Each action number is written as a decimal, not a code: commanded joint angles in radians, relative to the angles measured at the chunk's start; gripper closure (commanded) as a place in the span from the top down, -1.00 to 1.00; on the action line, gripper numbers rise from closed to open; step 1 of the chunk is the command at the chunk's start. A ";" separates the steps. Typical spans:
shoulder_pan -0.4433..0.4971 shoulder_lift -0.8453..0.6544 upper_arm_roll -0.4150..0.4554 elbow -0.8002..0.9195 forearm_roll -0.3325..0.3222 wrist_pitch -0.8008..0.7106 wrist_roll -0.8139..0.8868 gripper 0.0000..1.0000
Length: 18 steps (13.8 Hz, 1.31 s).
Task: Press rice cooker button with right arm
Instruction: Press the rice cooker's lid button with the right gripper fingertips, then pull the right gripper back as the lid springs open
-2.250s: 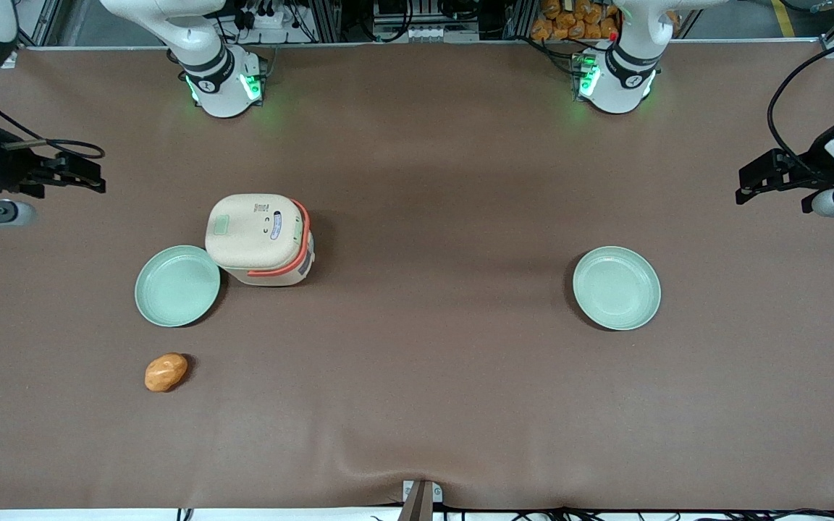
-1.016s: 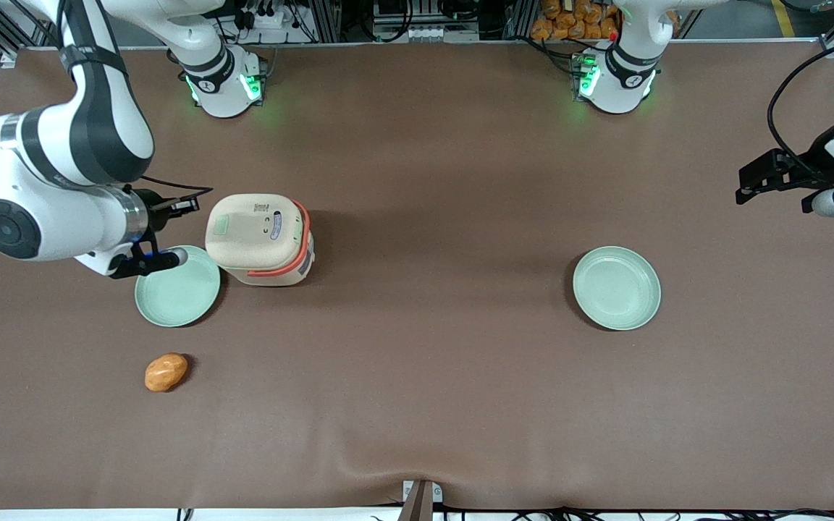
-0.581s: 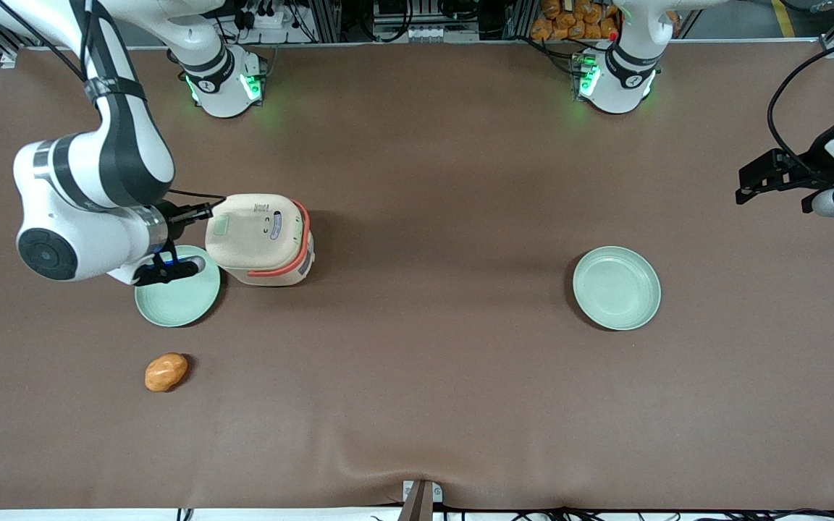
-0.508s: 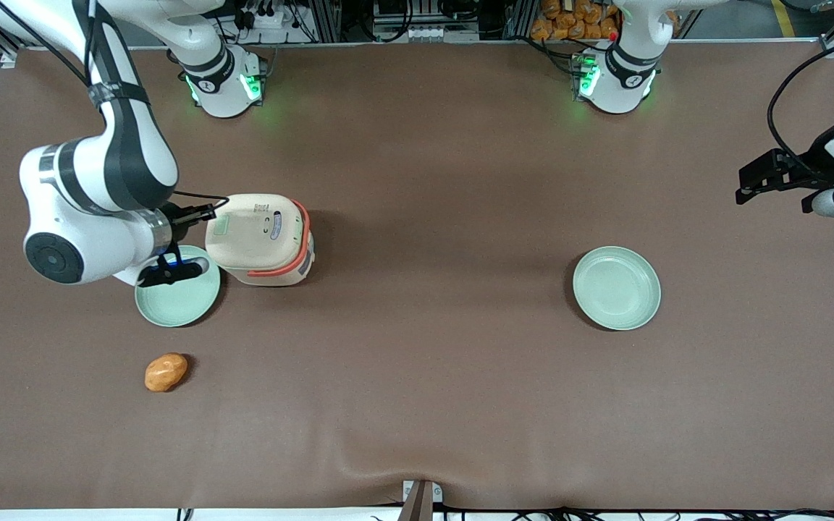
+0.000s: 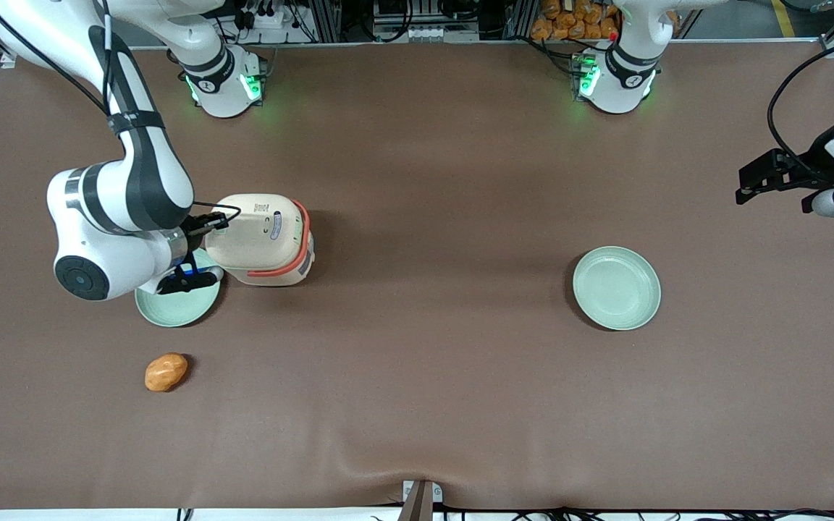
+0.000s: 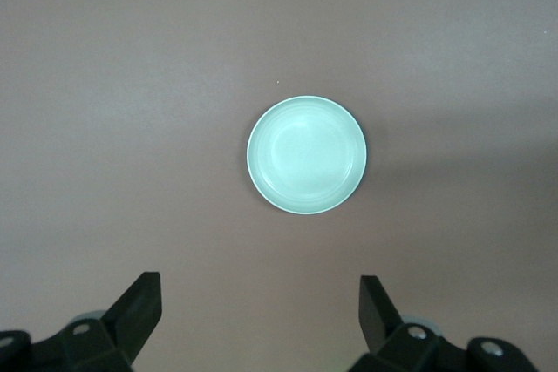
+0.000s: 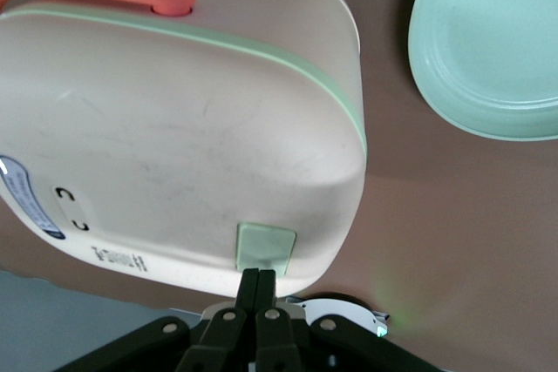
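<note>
The cream rice cooker with an orange-red handle band stands on the brown table, lid closed; it also shows in the right wrist view. Its pale green button sits at the lid's edge toward the working arm. My right arm reaches over that side of the cooker. My gripper is shut, its two fingers pressed together, with the tips at the button's edge, just above the lid. In the front view the gripper covers the button.
A pale green plate lies beside the cooker, partly under my wrist; it also shows in the right wrist view. An orange-brown bread roll lies nearer the front camera. A second green plate lies toward the parked arm's end.
My right arm has swung in from the table's edge toward the cooker, and the gripper now sits over the lid's button. The cooker has not moved.
</note>
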 commanded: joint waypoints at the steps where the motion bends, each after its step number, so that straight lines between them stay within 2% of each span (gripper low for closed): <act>1: 0.004 0.006 -0.001 -0.004 0.014 0.011 0.007 -0.94; 12: 0.004 0.032 -0.001 0.005 0.012 0.036 0.001 -0.90; 13: 0.002 0.019 -0.001 0.019 0.014 0.031 0.003 -0.82; 16: -0.005 -0.032 -0.001 0.108 0.014 -0.036 0.012 -0.38; 18: -0.008 -0.067 -0.002 0.159 0.011 -0.040 0.010 0.23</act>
